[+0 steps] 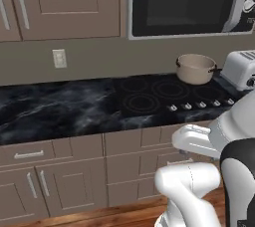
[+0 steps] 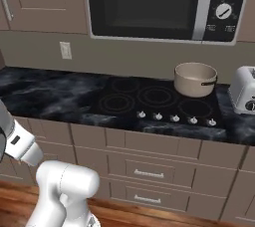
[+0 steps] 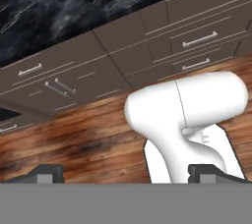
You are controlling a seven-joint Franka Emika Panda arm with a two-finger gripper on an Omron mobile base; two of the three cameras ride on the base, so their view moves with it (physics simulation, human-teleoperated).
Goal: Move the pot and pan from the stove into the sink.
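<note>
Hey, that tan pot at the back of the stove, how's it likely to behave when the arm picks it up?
The pot looks rigid, so it probably won't flex. Its wide flat base on the stove suggests it won't tip easily. The smooth straight walls might slip between fingers; the rim or the side handles look safer.

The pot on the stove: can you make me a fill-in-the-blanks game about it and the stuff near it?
1. The pot sits at the back right of the black ____.
2. The white thing right of the pot is a ____.
3. Above the stove hangs a black ____.
4. The row of small silver ____ runs along the stove's front edge.

Missing words: stove; toaster; microwave; knobs
</note>
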